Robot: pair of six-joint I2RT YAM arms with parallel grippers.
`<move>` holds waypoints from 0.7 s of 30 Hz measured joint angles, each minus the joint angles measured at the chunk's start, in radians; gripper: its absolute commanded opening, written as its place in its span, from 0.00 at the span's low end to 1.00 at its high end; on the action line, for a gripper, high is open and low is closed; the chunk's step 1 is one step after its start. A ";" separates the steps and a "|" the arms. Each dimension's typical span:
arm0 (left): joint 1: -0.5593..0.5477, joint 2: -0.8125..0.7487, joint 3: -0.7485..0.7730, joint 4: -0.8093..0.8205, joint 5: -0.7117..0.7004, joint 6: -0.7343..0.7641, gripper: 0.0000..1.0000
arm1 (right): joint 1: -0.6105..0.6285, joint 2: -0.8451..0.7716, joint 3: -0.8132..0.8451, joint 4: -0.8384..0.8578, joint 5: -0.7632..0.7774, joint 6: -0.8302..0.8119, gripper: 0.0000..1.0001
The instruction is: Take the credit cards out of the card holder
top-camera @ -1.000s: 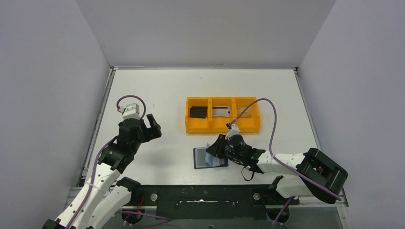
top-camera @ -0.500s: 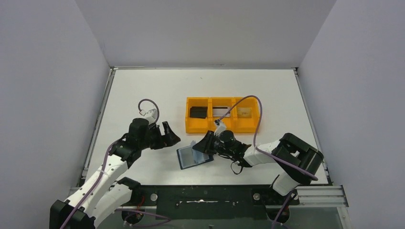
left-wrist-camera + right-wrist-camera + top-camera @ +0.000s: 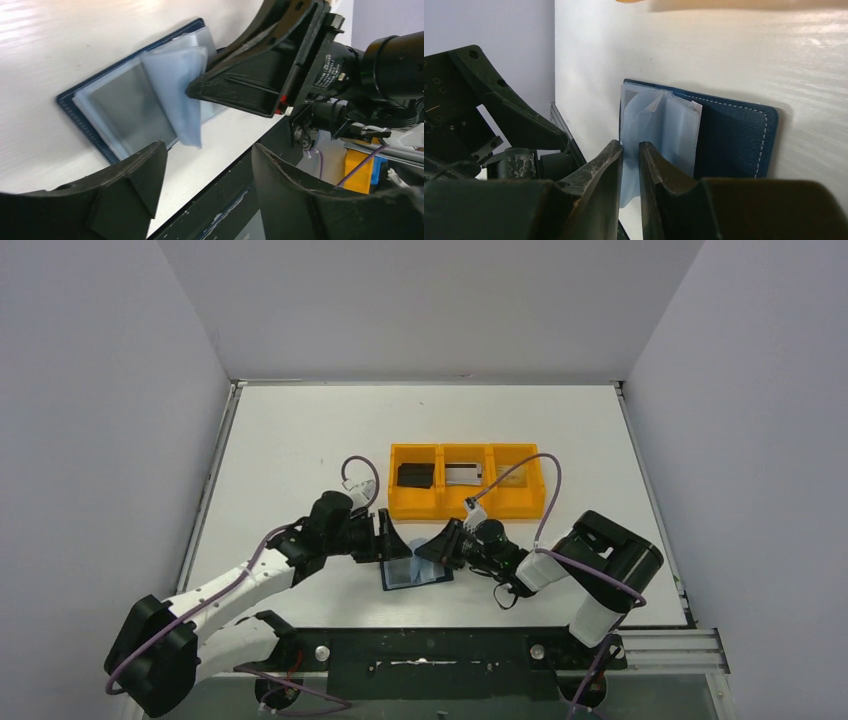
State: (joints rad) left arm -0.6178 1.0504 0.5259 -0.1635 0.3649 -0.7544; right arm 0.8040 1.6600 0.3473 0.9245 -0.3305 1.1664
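The card holder [image 3: 414, 574] lies open on the table near the front edge, navy with blue-grey inner pockets [image 3: 131, 111]. My right gripper [image 3: 441, 543] is shut on one thin pocket leaf [image 3: 659, 125], holding it up off the navy cover [image 3: 734, 142]. My left gripper [image 3: 386, 540] hovers at the holder's left edge, open and wide [image 3: 209, 147], with nothing between its fingers. A black credit card [image 3: 415, 475] and a silver one [image 3: 463, 474] lie in the orange tray. Whether a card sits in the flat pocket I cannot tell.
The orange three-compartment tray [image 3: 466, 508] stands just behind both grippers. The right arm's purple cable [image 3: 520, 468] loops over its right compartment. The table's dark front rail [image 3: 235, 200] runs just below the holder.
My left arm has swung right, up to the card holder, with its jaws narrowing somewhat. The right gripper has slid the holder a little to the left, still gripping the pocket leaf.
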 measured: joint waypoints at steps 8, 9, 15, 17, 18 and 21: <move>-0.052 0.125 -0.019 0.155 -0.055 -0.086 0.48 | -0.007 0.023 -0.038 0.091 -0.009 0.037 0.19; -0.054 0.132 -0.024 0.161 -0.065 -0.093 0.47 | -0.007 0.023 -0.040 0.093 -0.009 0.039 0.19; -0.065 0.189 -0.047 0.167 -0.130 -0.126 0.43 | -0.012 0.019 -0.055 0.093 -0.008 0.047 0.19; -0.069 0.207 -0.047 0.167 -0.144 -0.127 0.42 | -0.013 0.019 -0.057 0.093 -0.008 0.048 0.19; -0.071 0.218 -0.047 0.168 -0.146 -0.127 0.40 | -0.013 0.019 -0.058 0.093 -0.008 0.049 0.19; -0.082 0.266 -0.046 0.168 -0.156 -0.129 0.36 | -0.016 0.018 -0.058 0.093 -0.009 0.051 0.19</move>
State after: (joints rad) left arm -0.6998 1.3163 0.4797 0.0048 0.2089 -0.8829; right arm 0.7883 1.6775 0.2897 1.0172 -0.3397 1.2171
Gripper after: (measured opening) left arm 0.394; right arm 0.190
